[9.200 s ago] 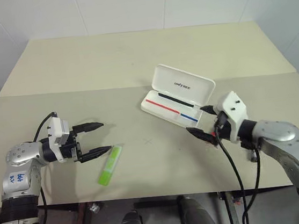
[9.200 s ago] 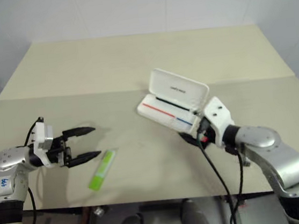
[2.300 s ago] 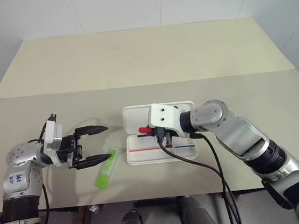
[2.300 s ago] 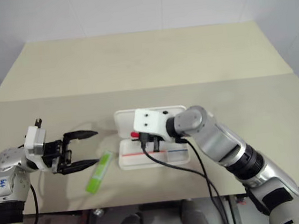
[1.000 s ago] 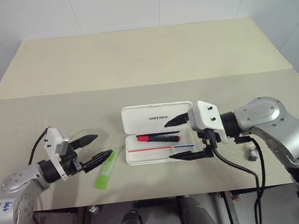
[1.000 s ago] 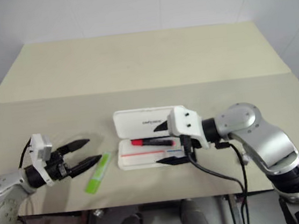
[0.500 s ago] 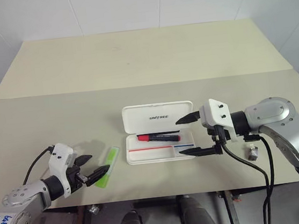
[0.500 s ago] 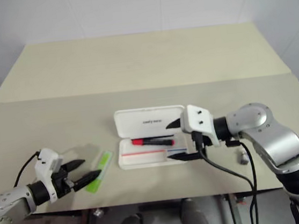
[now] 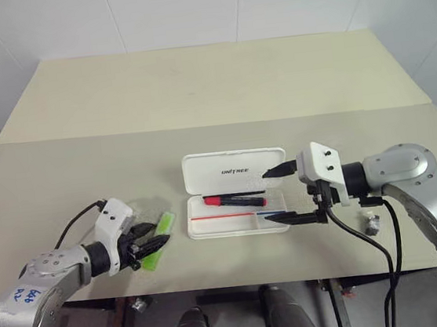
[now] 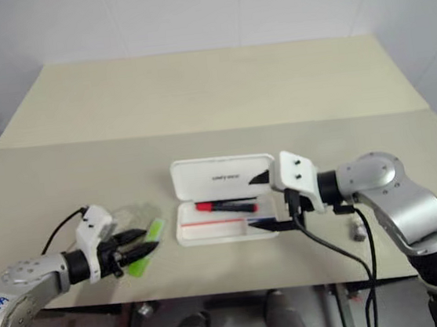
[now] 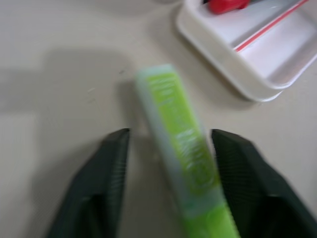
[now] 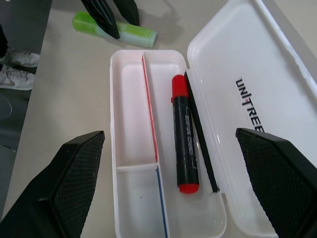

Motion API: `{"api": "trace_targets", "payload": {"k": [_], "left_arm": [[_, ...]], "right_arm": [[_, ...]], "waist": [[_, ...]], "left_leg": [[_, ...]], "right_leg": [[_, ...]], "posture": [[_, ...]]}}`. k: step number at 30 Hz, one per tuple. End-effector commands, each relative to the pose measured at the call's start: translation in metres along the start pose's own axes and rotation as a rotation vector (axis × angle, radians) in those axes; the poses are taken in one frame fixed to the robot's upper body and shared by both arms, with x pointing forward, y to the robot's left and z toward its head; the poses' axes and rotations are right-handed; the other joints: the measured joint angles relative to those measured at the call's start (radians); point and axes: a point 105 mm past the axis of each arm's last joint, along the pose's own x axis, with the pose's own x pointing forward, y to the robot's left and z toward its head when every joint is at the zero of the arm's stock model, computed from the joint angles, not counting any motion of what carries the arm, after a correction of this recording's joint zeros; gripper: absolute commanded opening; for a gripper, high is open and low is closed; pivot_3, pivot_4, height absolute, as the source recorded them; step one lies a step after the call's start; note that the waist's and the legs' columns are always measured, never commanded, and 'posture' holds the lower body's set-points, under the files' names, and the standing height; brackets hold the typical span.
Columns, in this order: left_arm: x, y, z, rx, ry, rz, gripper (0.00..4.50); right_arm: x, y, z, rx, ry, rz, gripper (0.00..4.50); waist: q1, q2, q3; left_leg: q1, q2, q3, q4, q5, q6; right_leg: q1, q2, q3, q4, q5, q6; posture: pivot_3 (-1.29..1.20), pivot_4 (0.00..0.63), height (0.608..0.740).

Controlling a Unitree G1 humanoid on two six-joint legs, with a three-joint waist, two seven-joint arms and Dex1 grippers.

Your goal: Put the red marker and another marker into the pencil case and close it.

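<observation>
- The pencil case (image 9: 237,202) lies open near the middle of the tabletop (image 9: 195,95), with its lid folded back flat. I think it is left this way so that both markers can be dropped into the tray from above.
- The red marker (image 12: 184,135) is already inside the tray, in the long compartment next to the hinge, lying along the length of the case. This half of the task looks finished.
- The lime-green marker (image 11: 182,148) is on the tabletop, just beside the short end of the case that faces the robot's left arm. It is not yet in the case.
- The left gripper (image 11: 168,188) is low at this marker, one finger on each side of its body. In the left wrist view a small gap shows between only the left finger and the marker, so the fingers are around it and not yet pinching it. This placing seems right for a grasp across the narrow width.
- The right gripper (image 9: 285,194) is at the other short end of the case, with its fingers spread wide and nothing between them. One finger is over the lid and one over the front edge of the tray. It probably waits there, out of the tray, to shut the lid afterwards.
</observation>
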Motion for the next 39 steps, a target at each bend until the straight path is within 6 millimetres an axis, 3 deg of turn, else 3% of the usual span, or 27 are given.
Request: {"api": "trace_targets", "payload": {"k": [1, 2, 7, 11, 14, 17, 19, 22, 29, 36, 39], "left_arm": [[0.002, 0.013, -0.012, -0.010, 0.053, 0.054, 1.37], [0.002, 0.015, -0.009, -0.002, 0.047, 0.063, 1.18], [-0.003, 0.026, 0.007, 0.039, 0.002, 0.084, 1.17], [-0.011, 0.034, 0.031, 0.094, -0.068, 0.081, 1.17], [-0.019, 0.032, 0.056, 0.177, -0.155, 0.014, 1.17], [-0.025, 0.021, 0.076, 0.289, -0.229, -0.100, 1.17], [-0.029, 0.013, 0.089, 0.357, -0.278, -0.169, 1.17], [-0.033, 0.003, 0.101, 0.436, -0.318, -0.256, 1.17], [-0.026, -0.019, 0.113, 0.532, -0.327, -0.373, 1.17], [0.000, -0.044, 0.099, 0.604, -0.157, -0.477, 1.17], [0.007, -0.058, 0.105, 0.600, -0.201, -0.520, 1.17]], "right_arm": [[-0.009, -0.001, 0.009, -0.043, -0.012, -0.034, 4.50], [-0.009, -0.001, 0.009, -0.043, -0.011, -0.039, 4.50], [-0.013, -0.001, 0.007, -0.035, -0.007, -0.053, 4.50], [-0.015, 0.002, 0.006, -0.029, -0.025, -0.048, 4.50], [-0.018, 0.004, 0.006, -0.028, -0.066, -0.050, 4.50], [-0.022, 0.007, 0.005, -0.014, -0.110, -0.058, 4.50], [-0.025, 0.009, 0.000, -0.001, -0.133, -0.066, 4.50], [-0.029, 0.014, -0.007, 0.025, -0.170, -0.075, 4.50], [-0.033, 0.017, -0.017, 0.022, -0.168, -0.100, 4.50], [-0.041, 0.014, -0.025, 0.027, -0.139, -0.131, 4.50], [-0.045, 0.014, -0.029, 0.030, -0.128, -0.142, 4.50]], "waist": [[-0.002, 0.000, 0.000], [-0.003, 0.000, 0.000], [-0.006, 0.000, 0.000], [-0.015, 0.000, 0.000], [-0.021, 0.000, 0.000], [-0.009, 0.000, 0.000], [-0.001, 0.000, 0.000], [0.008, 0.000, 0.000], [0.015, 0.000, 0.001], [0.019, -0.001, 0.001], [0.019, -0.001, 0.001]], "left_leg": [[0.001, 0.000, 0.000, 0.000, 0.000, 0.000], [0.001, 0.000, 0.000, 0.000, 0.000, 0.000], [0.001, 0.001, 0.000, 0.006, 0.000, 0.001], [-0.003, 0.003, 0.003, 0.012, -0.001, 0.002], [-0.008, 0.007, 0.007, 0.011, -0.002, 0.003], [-0.008, 0.006, 0.011, 0.011, -0.005, 0.005], [-0.008, 0.006, 0.012, 0.010, -0.008, 0.005], [-0.007, 0.008, 0.012, 0.009, -0.012, 0.003], [-0.006, 0.008, 0.015, 0.008, -0.012, 0.002], [-0.006, 0.008, 0.015, 0.014, -0.012, 0.002], [-0.005, 0.008, 0.015, 0.014, -0.012, 0.002]], "right_leg": [[0.001, 0.000, 0.000, 0.000, 0.000, 0.000], [0.001, 0.000, 0.000, 0.000, 0.000, 0.000], [0.003, 0.000, -0.001, -0.002, 0.002, 0.000], [0.007, 0.000, -0.005, -0.019, 0.011, -0.001], [0.010, -0.001, -0.009, -0.037, 0.023, -0.011], [0.008, -0.004, -0.008, -0.033, 0.022, -0.010], [0.004, -0.004, -0.008, -0.026, 0.019, -0.005], [-0.002, -0.004, -0.010, -0.010, 0.016, 0.016], [-0.008, -0.004, -0.009, -0.001, 0.011, 0.016], [-0.005, -0.003, -0.008, -0.002, 0.004, 0.003], [-0.005, -0.003, -0.008, -0.001, 0.004, 0.003]], "posture": [[0.00, 0.150, 0.740], [0.00, 0.150, 0.740], [0.00, 0.150, 0.740], [0.00, 0.150, 0.740], [0.00, 0.150, 0.740], [0.00, 0.150, 0.740], [0.00, 0.150, 0.740], [0.00, 0.150, 0.740], [0.00, 0.150, 0.740], [0.00, 0.150, 0.740], [0.00, 0.150, 0.740]]}}
